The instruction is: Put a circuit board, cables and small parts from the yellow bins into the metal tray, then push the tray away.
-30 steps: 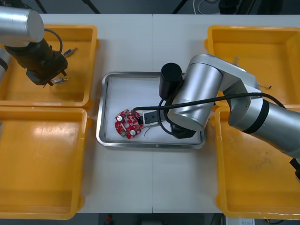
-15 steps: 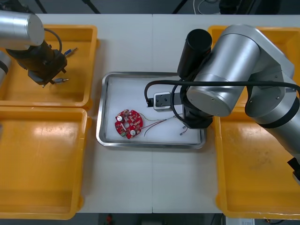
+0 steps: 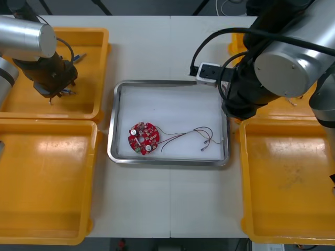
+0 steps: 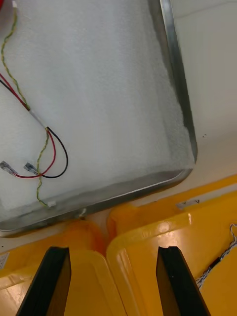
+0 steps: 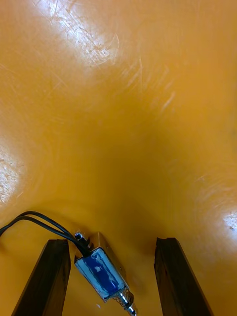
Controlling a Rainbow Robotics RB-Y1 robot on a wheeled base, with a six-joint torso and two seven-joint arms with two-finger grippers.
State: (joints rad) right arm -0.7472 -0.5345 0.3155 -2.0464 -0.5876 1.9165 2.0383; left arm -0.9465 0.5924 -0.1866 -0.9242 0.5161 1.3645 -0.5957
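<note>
Left claw [image 5: 112,242] apart, low in the 10 o'clock yellow bin [image 3: 97,63]. Small metal part [image 5: 101,276] lies between its fingers, nearer one, long axis skewed across the gap. Right claw [image 4: 113,251] apart by the metal tray [image 3: 116,120], 3 o'clock rim.

left arm [image 3: 26,35]: smooth, glossy silver cylinder
left wrist [image 3: 49,73]: black, blocky, with a thin black lead [image 3: 67,46] looped on its right side
right arm [image 3: 290,65]: fat rounded silver joint, soft sheen
right wrist [image 3: 246,97]: black housing
wrist box [image 3: 209,72]: small, light grey, dark face, rounded corners
right leads [image 3: 207,44]: thick black, curving from the wrist box across the silver joint
left claw [image 5: 112,241]: two flat dark fingers [image 5: 49,276] with square tips
right claw [image 4: 113,249]: two flat matte black fingers [image 4: 173,281], same square tips
</note>
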